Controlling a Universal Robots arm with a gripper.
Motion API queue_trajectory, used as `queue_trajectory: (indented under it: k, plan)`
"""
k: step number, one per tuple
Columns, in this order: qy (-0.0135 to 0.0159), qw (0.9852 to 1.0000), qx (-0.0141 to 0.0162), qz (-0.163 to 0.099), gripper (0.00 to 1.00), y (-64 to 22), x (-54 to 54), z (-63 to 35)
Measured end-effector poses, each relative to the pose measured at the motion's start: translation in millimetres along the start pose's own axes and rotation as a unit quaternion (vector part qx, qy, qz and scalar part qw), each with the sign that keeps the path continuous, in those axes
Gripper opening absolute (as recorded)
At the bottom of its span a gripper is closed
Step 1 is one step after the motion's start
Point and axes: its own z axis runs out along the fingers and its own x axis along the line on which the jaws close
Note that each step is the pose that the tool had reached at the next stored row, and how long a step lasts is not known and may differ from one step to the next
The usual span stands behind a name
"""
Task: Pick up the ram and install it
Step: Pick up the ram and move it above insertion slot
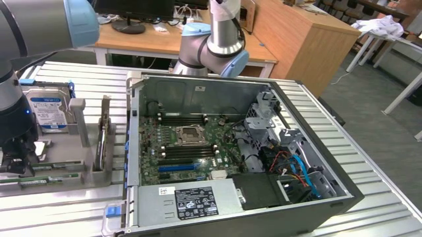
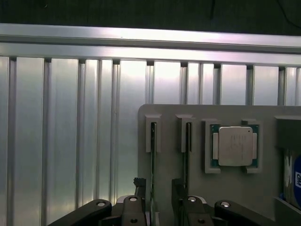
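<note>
Evidently the jaws stood apart, straddling the ram point(image 2: 153, 141); it stood on edge in the grey holder point(image 2: 167, 160), toward the tabletop's point(image 2: 70, 141) edge on the exterior view's left; the CPU chip point(image 2: 234, 146) lay near; the computer case point(image 1: 191, 94) sat to that view's right.

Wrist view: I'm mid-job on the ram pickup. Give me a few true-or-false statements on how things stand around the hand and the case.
1. The hand is open, with one finger on each side of a ram stick that stands on edge in the grey holder. True.
2. The CPU chip is seated in the motherboard. False: it lies in its own pocket on the holder.
3. A second ram stick stands in the neighbouring slot. True.
4. The computer case is closed up. False: it lies open, with the motherboard exposed.
</note>
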Motion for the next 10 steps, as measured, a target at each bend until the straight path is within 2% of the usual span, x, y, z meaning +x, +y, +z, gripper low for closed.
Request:
queue_trajectory:
  k: [10]
  plan:
    - [0.0001, 1.0000, -0.0001, 0.000, 0.36, 0.1, 0.2, 6.3]
